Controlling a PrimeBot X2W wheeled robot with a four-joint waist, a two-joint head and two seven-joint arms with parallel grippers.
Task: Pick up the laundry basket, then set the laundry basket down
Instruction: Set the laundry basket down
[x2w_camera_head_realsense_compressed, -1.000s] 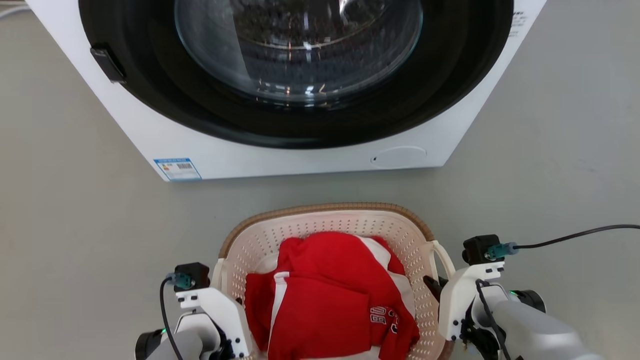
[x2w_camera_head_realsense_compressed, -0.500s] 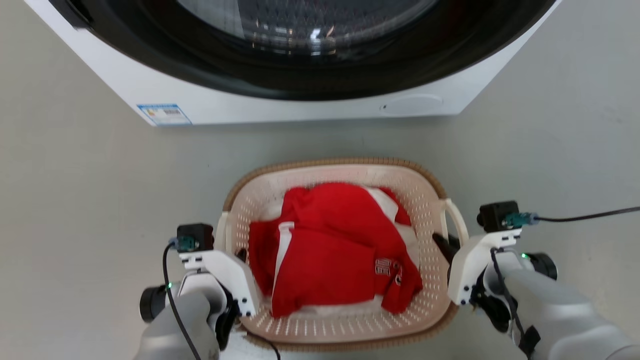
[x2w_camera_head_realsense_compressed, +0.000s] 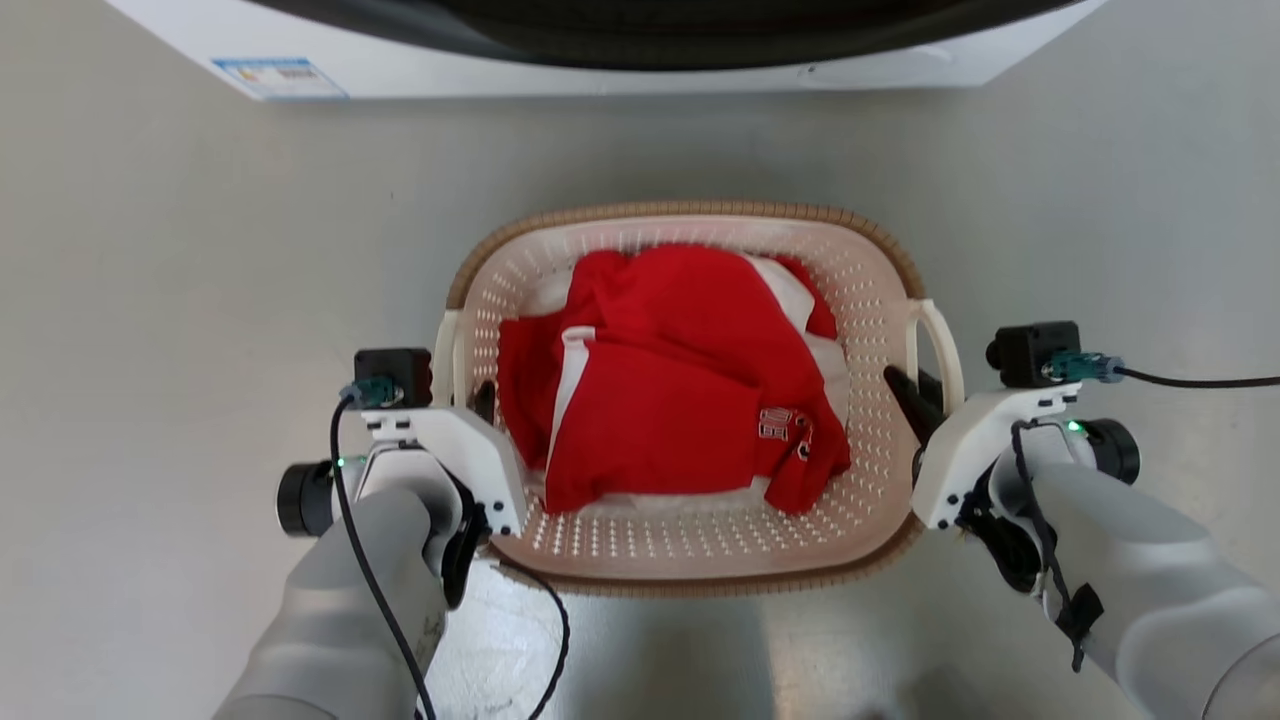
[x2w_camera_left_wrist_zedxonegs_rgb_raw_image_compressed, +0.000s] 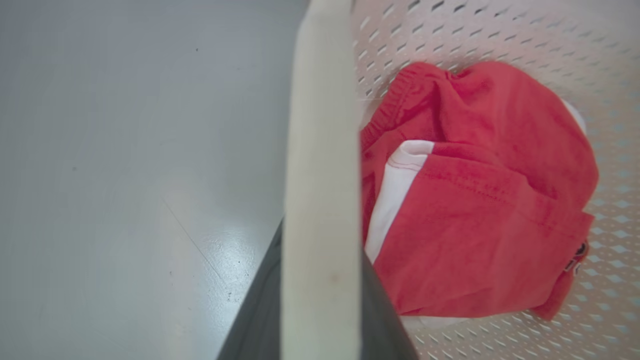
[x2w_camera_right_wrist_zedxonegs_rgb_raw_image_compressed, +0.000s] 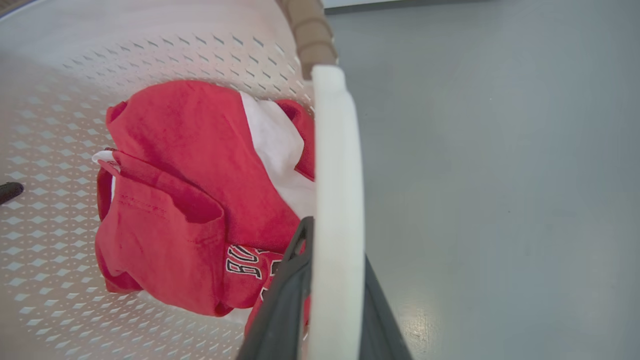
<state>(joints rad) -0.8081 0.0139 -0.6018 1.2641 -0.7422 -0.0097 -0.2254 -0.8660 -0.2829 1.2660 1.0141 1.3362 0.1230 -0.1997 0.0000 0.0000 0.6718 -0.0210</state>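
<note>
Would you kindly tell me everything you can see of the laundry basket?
The laundry basket is a cream-white, rounded-rectangular tub of perforated plastic with a brown woven-look rim and two white loop handles. It is upright over the grey floor, before the washing machine, holding a crumpled red-and-white garment. The left gripper clamps its left handle and the right gripper its right handle, a dark finger either side of each loop. Whether it is lifted cannot be told.

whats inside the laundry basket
A crumpled red garment with white panels and lettering lies inside the laundry basket, on its perforated floor. Anything beneath the garment is covered, so I cannot tell whether more laundry lies there.
</note>
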